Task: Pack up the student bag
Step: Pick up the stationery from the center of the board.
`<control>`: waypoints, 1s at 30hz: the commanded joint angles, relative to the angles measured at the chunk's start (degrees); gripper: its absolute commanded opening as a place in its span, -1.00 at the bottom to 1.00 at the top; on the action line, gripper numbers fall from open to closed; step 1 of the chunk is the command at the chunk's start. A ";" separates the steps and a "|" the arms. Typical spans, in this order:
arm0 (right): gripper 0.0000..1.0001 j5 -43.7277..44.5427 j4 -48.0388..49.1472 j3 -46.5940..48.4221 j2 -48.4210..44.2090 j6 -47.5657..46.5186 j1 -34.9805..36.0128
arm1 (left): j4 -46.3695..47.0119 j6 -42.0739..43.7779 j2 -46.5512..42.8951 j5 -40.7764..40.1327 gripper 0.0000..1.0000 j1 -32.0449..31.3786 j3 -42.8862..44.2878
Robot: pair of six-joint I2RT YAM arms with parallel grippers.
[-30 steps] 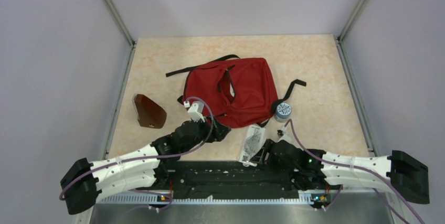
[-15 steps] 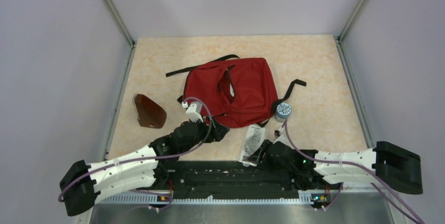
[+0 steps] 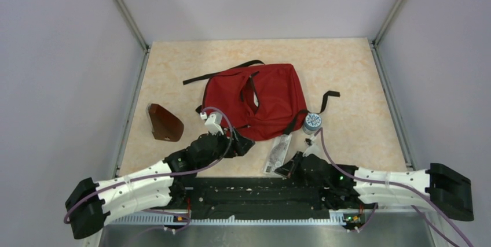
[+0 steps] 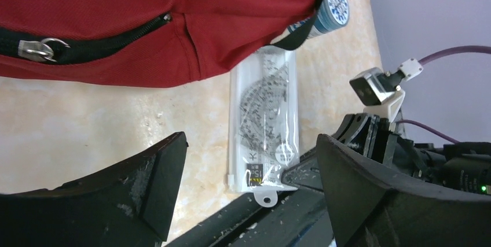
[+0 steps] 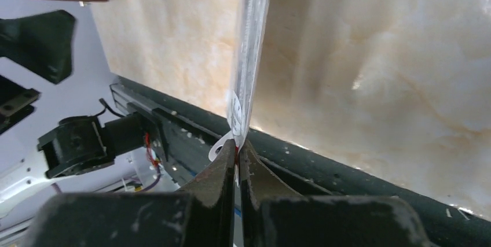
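Observation:
The student bag, red with black zippers, lies flat mid-table; its lower edge and a zipper pull fill the top of the left wrist view. A clear plastic packet of rulers lies just in front of it, also seen as the packet. My right gripper is shut on the packet's near end, and the packet rises edge-on from the pinched jaws. My left gripper is open and empty at the bag's near edge; through its jaws the packet shows.
A brown triangular pouch lies left of the bag. A round blue-and-white container stands at the bag's right corner, beside a black strap. The arms' black base rail runs along the near edge.
My right gripper has closed on the packet's near end, and the packet has shifted and tilted a little. The black strap by the container moved. My left gripper's jaws opened slightly wider.

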 commanded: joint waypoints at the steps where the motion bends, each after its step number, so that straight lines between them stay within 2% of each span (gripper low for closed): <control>1: -1.00 5.84 -6.26 5.63 -7.14 -7.52 0.14 | 3.93 -2.62 -2.21 4.15 0.76 0.43 2.21; 6: -1.00 9.62 -13.57 11.31 -14.92 -15.10 0.17 | 7.71 -3.27 -3.40 9.26 0.83 1.73 4.47; 11: -1.00 8.91 -15.54 19.75 -16.64 -28.71 0.14 | 9.58 -4.03 -0.56 15.92 0.86 3.69 7.78; 17: -1.00 2.90 -7.28 23.25 -16.23 -40.45 0.14 | 17.85 -6.97 5.03 24.57 0.86 5.98 9.47; 25: -1.00 -2.36 6.44 19.94 -15.11 -44.58 0.16 | 25.78 -8.99 2.98 25.21 0.86 6.69 5.81; 27: -1.00 -2.83 7.69 19.56 -14.73 -45.15 0.14 | 27.39 -9.53 1.88 24.82 0.73 7.06 4.25; 30: -1.00 -2.79 8.32 19.05 -14.53 -45.31 0.14 | 29.98 -10.71 0.88 24.11 0.40 7.65 2.64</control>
